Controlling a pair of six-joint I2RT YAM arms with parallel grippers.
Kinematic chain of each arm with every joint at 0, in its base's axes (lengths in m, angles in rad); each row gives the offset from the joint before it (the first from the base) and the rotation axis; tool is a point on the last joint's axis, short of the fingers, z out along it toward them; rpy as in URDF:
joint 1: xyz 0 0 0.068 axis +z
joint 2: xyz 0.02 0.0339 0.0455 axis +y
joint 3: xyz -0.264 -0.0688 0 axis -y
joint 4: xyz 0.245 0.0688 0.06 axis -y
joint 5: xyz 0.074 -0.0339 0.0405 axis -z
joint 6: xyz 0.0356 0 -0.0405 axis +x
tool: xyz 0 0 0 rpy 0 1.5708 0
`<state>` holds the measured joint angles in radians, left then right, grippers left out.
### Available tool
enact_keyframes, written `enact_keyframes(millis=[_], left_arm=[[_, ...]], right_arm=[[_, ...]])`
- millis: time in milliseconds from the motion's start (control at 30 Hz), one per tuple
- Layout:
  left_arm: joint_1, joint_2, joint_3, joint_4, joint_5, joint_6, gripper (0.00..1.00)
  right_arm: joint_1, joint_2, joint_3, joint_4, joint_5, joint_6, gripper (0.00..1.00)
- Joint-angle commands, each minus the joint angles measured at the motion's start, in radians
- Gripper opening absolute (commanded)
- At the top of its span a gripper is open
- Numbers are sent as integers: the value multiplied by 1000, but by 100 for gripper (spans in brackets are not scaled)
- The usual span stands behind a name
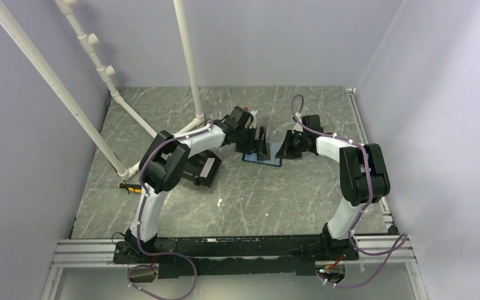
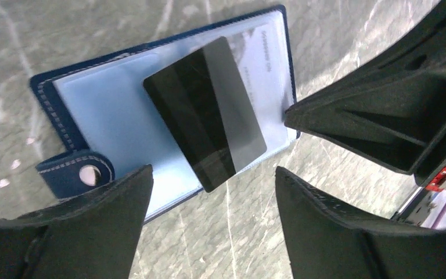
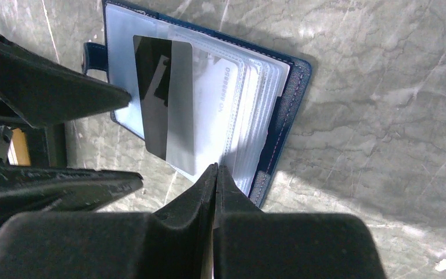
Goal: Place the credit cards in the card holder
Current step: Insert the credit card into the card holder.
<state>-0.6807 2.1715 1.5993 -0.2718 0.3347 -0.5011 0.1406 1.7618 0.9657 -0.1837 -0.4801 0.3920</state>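
The card holder (image 1: 264, 156) lies open on the table, navy outside with pale blue clear sleeves, also in the left wrist view (image 2: 99, 110) and right wrist view (image 3: 284, 116). A glossy card (image 2: 204, 113) lies loose and skewed on top of the sleeves, reflecting dark and grey (image 3: 165, 110). A whitish card (image 3: 218, 96) with printed numbers sits inside a sleeve. My left gripper (image 2: 213, 171) is open and empty, just above the loose card's near corner (image 1: 261, 142). My right gripper (image 3: 216, 167) is shut, its tips at the sleeves' edge (image 1: 285, 149). The orange-tan card is out of view.
A black bin (image 1: 203, 170) sits under the left arm's elbow. An orange-and-black screwdriver (image 1: 128, 186) lies at the table's left edge. White pipes (image 1: 100, 134) slant across the back left. Walls close in both sides.
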Motion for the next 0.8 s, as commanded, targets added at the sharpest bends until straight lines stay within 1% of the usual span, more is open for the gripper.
enact_keyframes(millis=[0, 300, 500, 633, 700, 767], left_arm=[[33, -36, 33, -74, -80, -19, 86], [46, 29, 50, 27, 46, -26, 83], [43, 57, 68, 60, 77, -38, 77], [33, 71, 88, 73, 104, -30, 77], [20, 78, 96, 103, 147, -23, 77], [9, 88, 95, 163, 222, -31, 77]], right_arm=[[-1, 21, 28, -6, 35, -28, 2], [-1, 42, 42, -4, 24, -27, 1], [-2, 52, 45, -3, 23, -28, 1], [-1, 57, 43, 2, 17, -26, 1], [-1, 59, 42, 4, 17, -25, 1], [-1, 59, 43, 1, 17, -27, 1]])
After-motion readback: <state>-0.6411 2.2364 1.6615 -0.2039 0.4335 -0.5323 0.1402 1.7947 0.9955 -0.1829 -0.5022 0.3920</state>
